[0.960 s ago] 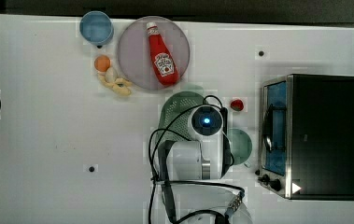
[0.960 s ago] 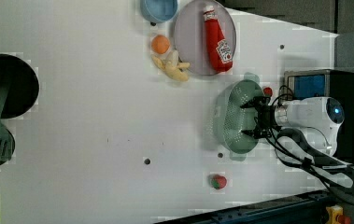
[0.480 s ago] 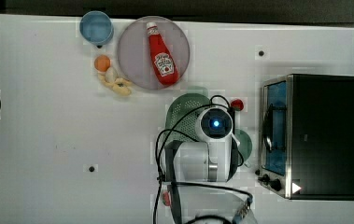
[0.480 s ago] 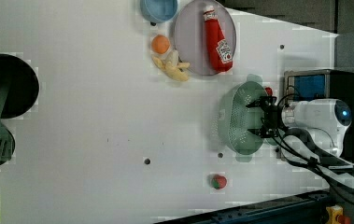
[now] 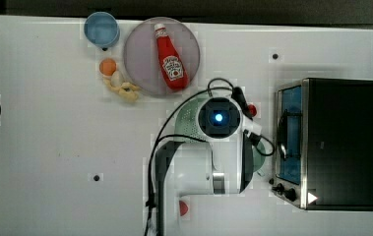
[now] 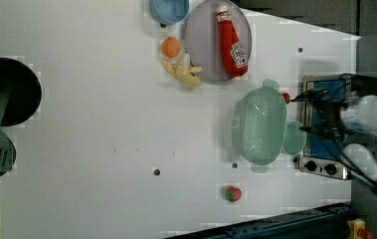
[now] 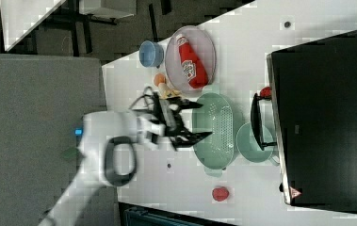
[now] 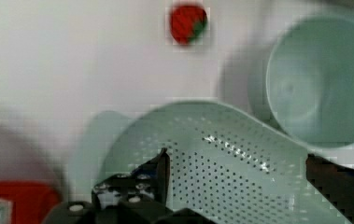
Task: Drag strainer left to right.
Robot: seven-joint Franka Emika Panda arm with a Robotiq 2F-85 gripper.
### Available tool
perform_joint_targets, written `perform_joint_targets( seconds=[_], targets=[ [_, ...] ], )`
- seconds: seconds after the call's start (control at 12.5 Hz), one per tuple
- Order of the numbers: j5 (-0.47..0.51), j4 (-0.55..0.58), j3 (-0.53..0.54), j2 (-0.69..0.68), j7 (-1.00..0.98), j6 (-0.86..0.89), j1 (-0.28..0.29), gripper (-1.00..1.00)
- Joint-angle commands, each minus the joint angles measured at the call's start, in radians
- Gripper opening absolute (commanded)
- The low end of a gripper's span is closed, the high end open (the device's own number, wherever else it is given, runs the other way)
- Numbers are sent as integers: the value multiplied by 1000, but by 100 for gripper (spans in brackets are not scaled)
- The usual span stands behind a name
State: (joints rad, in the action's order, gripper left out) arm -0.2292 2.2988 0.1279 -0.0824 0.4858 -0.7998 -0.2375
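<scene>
Right view shows the gripper (image 7: 192,121) jaws wide above the strainer (image 7: 215,133); judge: lift straight, avoiding its rim.

strainer (image 6: 259,125): matt mint plastic, perforated | table (image 6: 96,129): smooth white | toaster oven (image 5: 344,142): black metal, glossy glass door

1. The place looked like a robot lab staged as a toy kitchen: a bare white table (image 6: 76,124) carried play food, namely a ketchup bottle (image 5: 170,59) on a plate (image 5: 142,59), and a strawberry (image 6: 232,193).
2. A small toaster oven (image 5: 339,142) stood on the table.
3. A cabled robot arm (image 7: 105,141) and grey partition panels (image 7: 39,117) pointed to a lab.
</scene>
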Motion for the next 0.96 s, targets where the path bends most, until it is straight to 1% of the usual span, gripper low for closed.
perform_joint_targets(
  seconds=[0.08, 0.24, 0.32, 0.4, 0.56, 0.64, 0.96],
  targets=[
    [31, -191, 42, 122, -154, 280, 5, 100],
    [115, -310, 50, 162, -207, 504, 6, 100],
    [171, -360, 47, 179, -257, 589, 5, 100],
    [206, -402, 41, 195, -304, 646, 5, 100],
    [206, -469, 40, 222, -388, 685, 5, 100],
    [207, -486, 41, 235, -401, 704, 5, 100],
    [208, -487, 37, 248, -401, 737, 5, 100]
  ],
)
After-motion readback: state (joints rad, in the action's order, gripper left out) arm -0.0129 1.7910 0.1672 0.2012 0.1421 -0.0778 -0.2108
